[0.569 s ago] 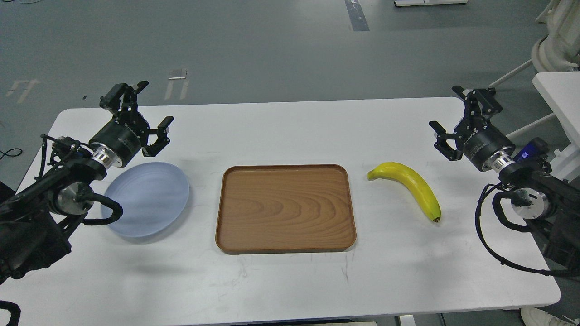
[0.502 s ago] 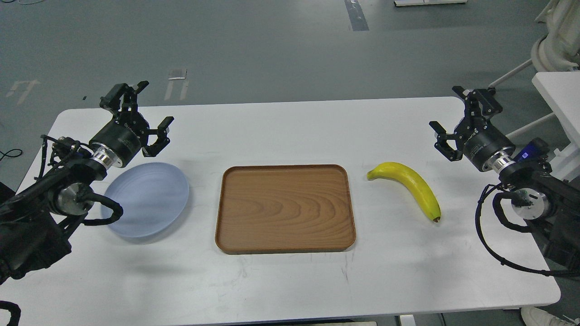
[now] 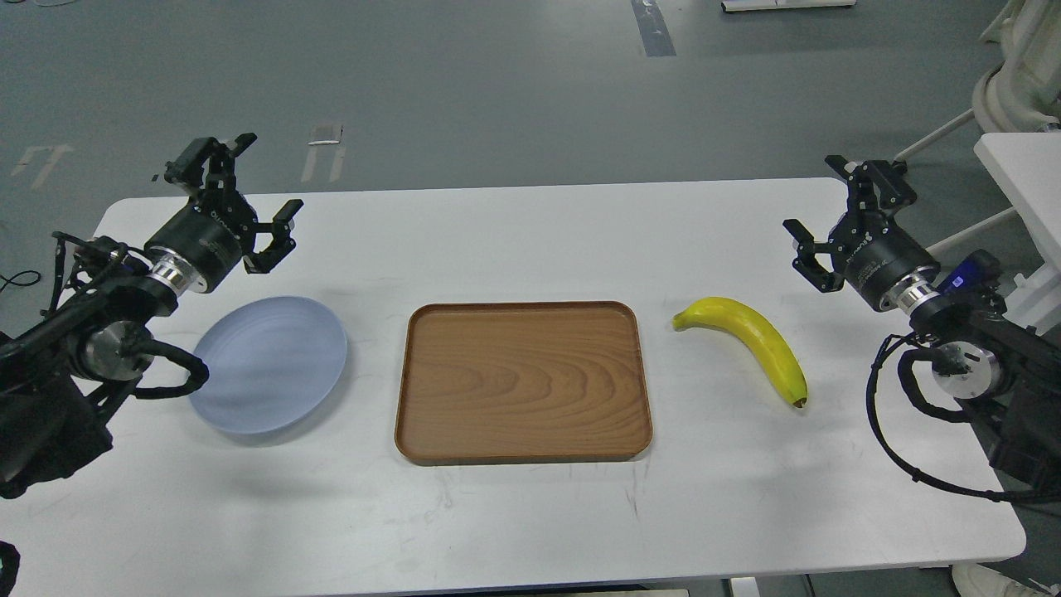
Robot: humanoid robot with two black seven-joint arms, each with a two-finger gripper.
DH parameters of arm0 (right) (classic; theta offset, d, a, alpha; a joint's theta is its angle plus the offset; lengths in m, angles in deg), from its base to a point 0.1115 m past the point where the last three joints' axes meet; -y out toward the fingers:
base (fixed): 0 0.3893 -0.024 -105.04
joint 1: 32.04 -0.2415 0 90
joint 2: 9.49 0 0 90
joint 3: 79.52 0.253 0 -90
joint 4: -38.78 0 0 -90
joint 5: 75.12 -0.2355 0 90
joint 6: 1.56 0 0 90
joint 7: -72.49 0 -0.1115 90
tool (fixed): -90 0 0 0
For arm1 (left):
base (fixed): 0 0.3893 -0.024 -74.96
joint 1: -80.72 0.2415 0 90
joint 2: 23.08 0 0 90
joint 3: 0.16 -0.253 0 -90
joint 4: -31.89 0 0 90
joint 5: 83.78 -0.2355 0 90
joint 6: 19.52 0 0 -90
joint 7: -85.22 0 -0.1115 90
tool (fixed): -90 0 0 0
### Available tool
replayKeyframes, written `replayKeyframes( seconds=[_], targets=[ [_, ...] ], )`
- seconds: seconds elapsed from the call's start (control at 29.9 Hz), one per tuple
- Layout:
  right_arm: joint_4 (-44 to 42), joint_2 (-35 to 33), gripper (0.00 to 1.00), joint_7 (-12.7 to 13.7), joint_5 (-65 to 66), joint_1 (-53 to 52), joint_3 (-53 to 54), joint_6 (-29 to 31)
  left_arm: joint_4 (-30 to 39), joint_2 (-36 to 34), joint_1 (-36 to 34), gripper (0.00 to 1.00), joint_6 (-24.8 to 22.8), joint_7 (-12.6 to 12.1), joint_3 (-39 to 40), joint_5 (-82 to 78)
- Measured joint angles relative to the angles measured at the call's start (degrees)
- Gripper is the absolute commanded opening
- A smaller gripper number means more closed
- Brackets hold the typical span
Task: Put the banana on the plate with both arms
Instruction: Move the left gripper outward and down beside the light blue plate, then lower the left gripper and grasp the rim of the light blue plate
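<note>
The yellow banana (image 3: pixel 753 344) lies on the white table (image 3: pixel 530 514) right of the wooden tray, stem end towards the tray, dark tip towards me. The pale blue plate (image 3: pixel 269 365) lies empty left of the tray. My left gripper (image 3: pixel 240 186) is open and empty, raised above the table behind the plate's far left rim. My right gripper (image 3: pixel 833 211) is open and empty, raised above the table, behind and right of the banana, apart from it.
A rectangular brown wooden tray (image 3: pixel 524 381) lies empty in the middle of the table between plate and banana. A white stand (image 3: pixel 1019 191) is off the table's right edge. Grey floor lies beyond the far edge.
</note>
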Motion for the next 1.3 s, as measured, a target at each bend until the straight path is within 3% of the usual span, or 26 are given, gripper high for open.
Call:
replayKeyframes(
  seconds=[0.1,0.3,0.43,0.57,0.77,1.0,1.3],
  targets=[
    [0.0,-0.1,1.0,0.0,0.0,-0.1,-0.1,0.0,2.4,-3.6,-2.7,0.99,0.0,1.0,-0.1,-7.5],
    [0.0,-0.3,1.0,0.0,0.1,-0.2,-0.2,0.0,15.5,-13.6,-5.9,0.99,0.0,5.0,0.0,-32.3],
    [0.1,-0.2,1.0,0.0,0.1,-0.4,-0.2,0.0,24.7,-19.2,-5.6,0.99,0.0,5.6,-0.1,-53.1],
    [0.2,-0.1,1.0,0.0,0.2,-0.7,-0.2,0.0,27.9,-21.2,-4.2,0.99,0.0,5.9,-0.7,-69.4],
    [0.4,0.0,1.0,0.0,0.3,-1.1,-0.3,0.0,26.0,-21.9,-3.5,0.99,0.4,5.9,-5.7,-84.1],
    [0.5,0.1,1.0,0.0,0.3,-1.0,-0.4,0.0,17.0,-20.8,-3.3,0.99,9.8,5.9,-17.7,-85.7],
    [0.5,0.2,1.0,0.0,0.4,-1.1,-0.4,0.0,8.0,-16.9,0.0,0.96,12.2,5.9,-20.1,-84.6]
  ],
)
